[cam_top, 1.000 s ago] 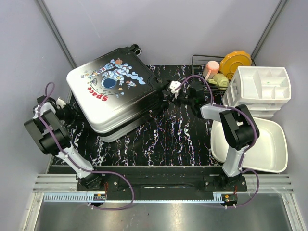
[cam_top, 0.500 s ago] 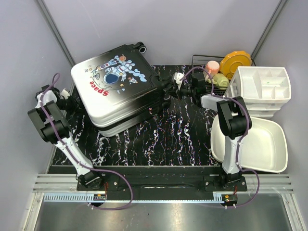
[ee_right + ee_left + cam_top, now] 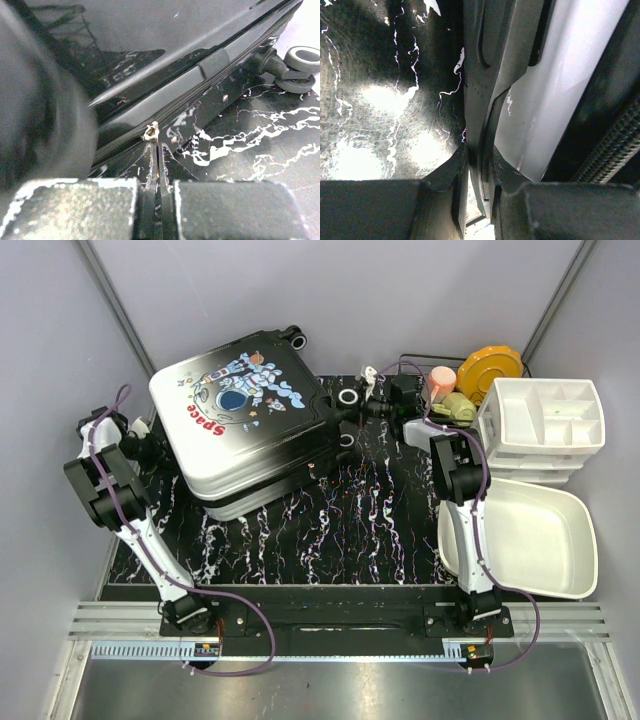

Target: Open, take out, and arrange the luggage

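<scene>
The luggage (image 3: 240, 420), a hard-shell suitcase with an astronaut and a red "Space" print, lies flat and closed on the black marbled mat (image 3: 340, 510). My left gripper (image 3: 140, 442) is at its left side. In the left wrist view the left gripper (image 3: 477, 160) is shut on the luggage's black handle. My right gripper (image 3: 358, 412) is at the luggage's right edge, between two wheels (image 3: 348, 398). In the right wrist view the right gripper (image 3: 156, 150) is shut on the metal zipper pull (image 3: 151, 132) on the black zip seam.
A wire rack (image 3: 412, 368) at the back right holds a pink cup (image 3: 438, 380), a yellow plate (image 3: 490, 370) and a green item (image 3: 455, 408). A white drawer organiser (image 3: 545, 420) sits beside it. A white basin (image 3: 530, 540) lies at the right front.
The luggage has shifted toward the back and turned a little, so its right-side wheels now show. My right gripper moved toward the back along the right edge. My left gripper moved back with the left side.
</scene>
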You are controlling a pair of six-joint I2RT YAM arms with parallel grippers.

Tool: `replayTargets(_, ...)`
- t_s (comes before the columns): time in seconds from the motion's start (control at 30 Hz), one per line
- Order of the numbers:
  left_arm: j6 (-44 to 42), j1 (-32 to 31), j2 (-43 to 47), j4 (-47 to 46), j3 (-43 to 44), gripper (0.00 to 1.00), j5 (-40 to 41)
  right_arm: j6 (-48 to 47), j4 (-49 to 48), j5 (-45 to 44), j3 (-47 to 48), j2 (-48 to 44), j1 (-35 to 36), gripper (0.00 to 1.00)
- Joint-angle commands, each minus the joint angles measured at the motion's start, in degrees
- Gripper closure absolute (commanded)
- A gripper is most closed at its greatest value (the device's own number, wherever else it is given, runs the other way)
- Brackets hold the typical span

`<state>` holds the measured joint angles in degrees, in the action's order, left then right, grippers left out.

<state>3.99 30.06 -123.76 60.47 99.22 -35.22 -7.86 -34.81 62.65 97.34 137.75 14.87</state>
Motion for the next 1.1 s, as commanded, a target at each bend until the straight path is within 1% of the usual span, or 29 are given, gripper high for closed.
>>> replayTargets(0.0, -0.8, -4.5, -3.0, -16.4, 1.3, 1.00, 0.1, 10.4, -1.9, -8.5, 11.8, 4.9, -0.6, 1.00)
replayTargets(0.1, -0.5, -5.5, -2.2, -17.4, 1.3, 1.00, -0.1, 10.5, 3.9, -10.9, 15.0, 6.6, 0.9, 1.00)
replayTargets(0.13, -0.4, -5.9, -2.2, -17.7, 1.4, 1.00, -0.2, 10.4, 8.0, -11.6, 17.4, 7.3, 1.2, 1.00)
replayTargets(0.2, 0.6, -6.1, -1.7, -17.9, 1.6, 1.00, -1.0, 10.8, 11.8, -13.0, 20.2, 8.5, 1.5, 0.99)
replayTargets(0.23, 1.0, -6.1, -1.7, -18.2, 1.6, 1.00, -1.3, 11.5, 13.6, -13.3, 20.3, 8.4, 1.5, 0.99)
replayTargets(0.3, 1.7, -6.0, -1.0, -18.2, 1.9, 0.99, -1.9, 10.4, 16.7, -14.6, 20.1, 7.1, 1.5, 0.93)
replayTargets(0.33, 1.7, -6.0, 0.0, -18.2, 2.0, 0.94, -1.9, 8.7, 20.6, -14.8, 19.8, 6.3, 1.5, 0.85)
replayTargets(0.37, 1.7, -5.9, 1.0, -18.3, 2.2, 0.80, -1.7, 8.1, 22.9, -16.0, 19.6, 4.4, 1.4, 0.74)
replayTargets(0.4, 1.8, -5.8, 1.9, -18.2, 2.5, 0.74, -1.3, 8.1, 27.9, -16.4, 19.5, 3.3, 1.2, 0.65)
replayTargets(0.43, 1.9, -5.5, 3.9, -18.3, 2.6, 0.70, -1.0, 6.3, 29.9, -16.8, 18.9, 2.3, 1.0, 0.62)
replayTargets(0.47, 2.2, -5.2, 4.8, -18.2, 2.8, 0.59, -0.8, 6.1, 31.2, -17.3, 18.2, -0.5, 0.9, 0.57)
replayTargets(0.5, 3.0, -4.5, 5.6, -18.2, 3.0, 0.54, -0.5, 5.4, 33.5, -17.6, 15.5, -1.9, 0.8, 0.44)
replayTargets(0.57, 3.2, -3.8, 8.1, -17.1, 3.7, 0.44, 0.7, 3.6, 37.0, -18.8, 13.2, -6.1, 0.9, 0.42)
replayTargets(0.6, 2.9, -3.4, 8.7, -16.2, 4.8, 0.36, 1.0, 2.6, 39.6, -19.6, 11.1, -7.1, 0.8, 0.40)
replayTargets(0.67, 2.7, -2.9, 10.9, -14.0, 5.3, 0.29, 2.4, 1.2, 42.1, -21.3, 8.9, -9.9, 0.8, 0.39)
replayTargets(0.7, 2.7, -2.3, 11.7, -13.4, 5.1, 0.18, 2.3, 0.8, 44.5, -22.0, 8.6, -10.4, 0.8, 0.36)
replayTargets(0.77, 2.3, -1.4, 14.1, -12.6, 5.1, 0.16, 1.6, 0.7, 47.6, -23.1, 9.2, -10.9, 0.8, 0.36)
replayTargets(0.8, 2.2, -0.5, 14.7, -12.0, 5.2, 0.15, 1.4, 1.3, 50.7, -23.5, 9.6, -10.7, 0.8, 0.35)
replayTargets(0.83, 2.0, -0.1, 15.6, -11.6, 5.5, 0.05, 0.8, 1.7, 52.1, -24.1, 9.9, -10.1, 0.8, 0.34)
replayTargets(0.9, 1.6, 1.7, 18.0, -10.6, 5.4, 0.04, -0.8, 2.1, 55.4, -24.1, 10.8, -9.6, 0.8, 0.34)
replayTargets(0.97, 1.0, 2.5, 20.7, -9.8, 4.6, 0.03, -3.0, 3.1, 56.8, -24.2, 11.6, -8.3, 0.8, 0.34)
replayTargets(1.07, -2.2, 2.9, 24.3, -6.9, 2.1, 0.03, -6.7, 6.1, 60.0, -23.7, 13.3, -5.6, 0.9, 0.35)
